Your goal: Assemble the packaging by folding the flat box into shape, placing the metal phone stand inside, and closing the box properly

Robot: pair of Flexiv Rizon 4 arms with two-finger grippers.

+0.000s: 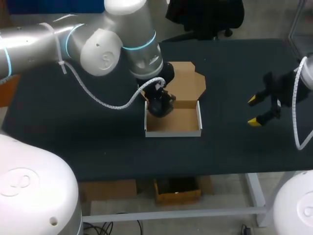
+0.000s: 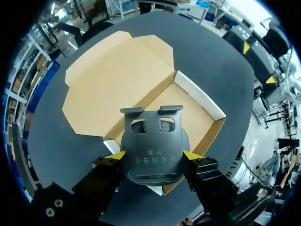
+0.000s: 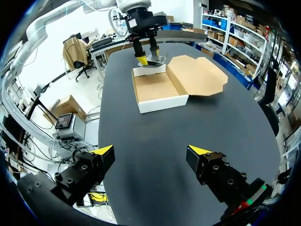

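Observation:
An open cardboard box [image 1: 178, 122] with white walls lies mid-table, its brown lid [image 1: 187, 81] folded back flat behind it. My left gripper [image 2: 154, 156] is shut on the dark metal phone stand [image 2: 151, 136], one yellow tip on each side of its base. The stand hangs over the back-left corner of the box tray [image 2: 200, 113], beside the lid [image 2: 117, 77]. In the head view the left gripper [image 1: 159, 105] is low over the box's back left corner. My right gripper [image 1: 258, 110] is open and empty, well to the right of the box [image 3: 157, 89].
The dark tabletop [image 1: 88, 127] stretches to either side of the box. The left arm's white cable [image 1: 112, 104] loops above the table left of the box. The table's front edge [image 1: 171, 172] lies a little way in front of the box.

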